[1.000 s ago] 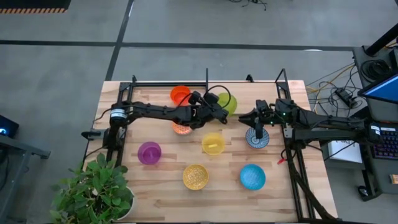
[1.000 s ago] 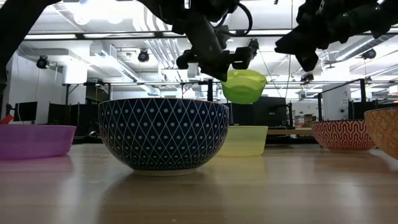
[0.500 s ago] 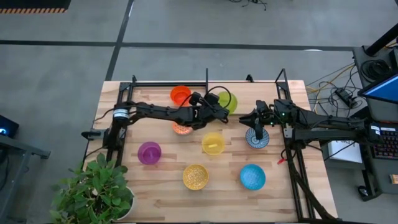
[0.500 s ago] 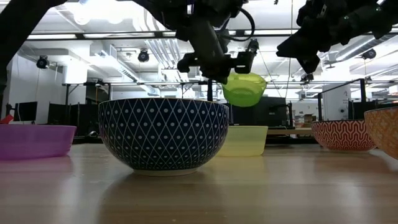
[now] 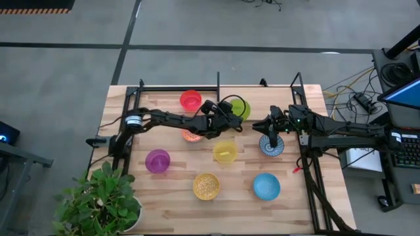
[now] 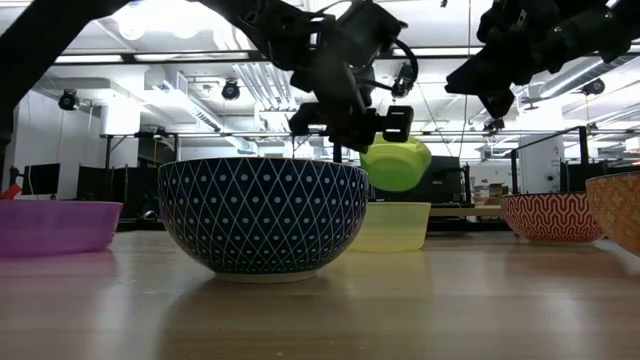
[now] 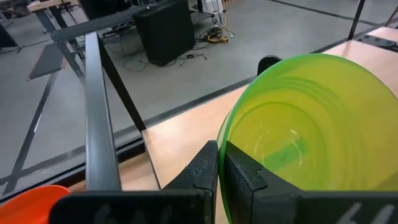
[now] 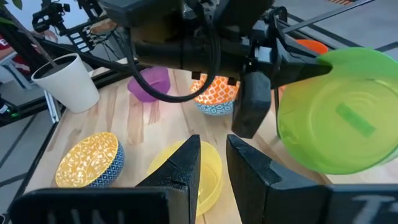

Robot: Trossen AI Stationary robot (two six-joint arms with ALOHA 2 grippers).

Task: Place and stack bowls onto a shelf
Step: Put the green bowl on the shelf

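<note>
One translucent lime-green bowl hangs tilted, rim pinched by left pincer.

The wooden table carries bowls and a plant.

Table middle crowded: yellow bowl sits just in front of the left arm, orange patterned bowl half hidden below the same arm. Left claw with green bowl blocks the far centre; red-orange bowl just beside it. Right claw hangs over the blue-and-white patterned bowl, narrow gap between the two claws. Purple bowl, gold patterned bowl, light blue bowl spaced apart along the near side, passable lanes between them. Potted plant fills the near left corner. Bare wood at near right corner and far right.
</note>
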